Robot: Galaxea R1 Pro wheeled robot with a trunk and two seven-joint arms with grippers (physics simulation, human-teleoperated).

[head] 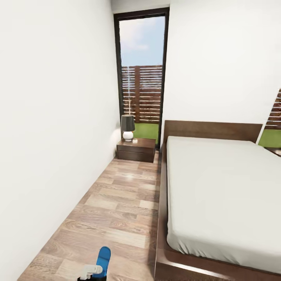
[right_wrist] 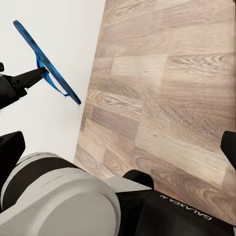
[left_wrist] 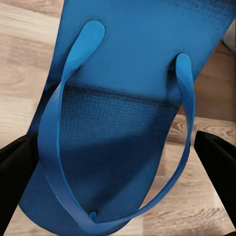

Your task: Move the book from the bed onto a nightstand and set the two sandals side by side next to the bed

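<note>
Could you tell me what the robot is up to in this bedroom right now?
The robot stands in the aisle between the white wall and the bed, with its left gripper shut on a blue sandal held up off the wood floor. The right wrist view shows the sandal edge-on, pinched by the strap. Ahead, a nightstand with a lamp sits by the tall window. The mattress part in view is bare. The right gripper is open and empty.

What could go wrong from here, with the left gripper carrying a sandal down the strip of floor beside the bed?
The left gripper pinches the blue sandal by its strap, held tilted above the floor, so it could slip or swing loose. The passage between the wall and the bed is narrow, so an arm might brush either one.
</note>
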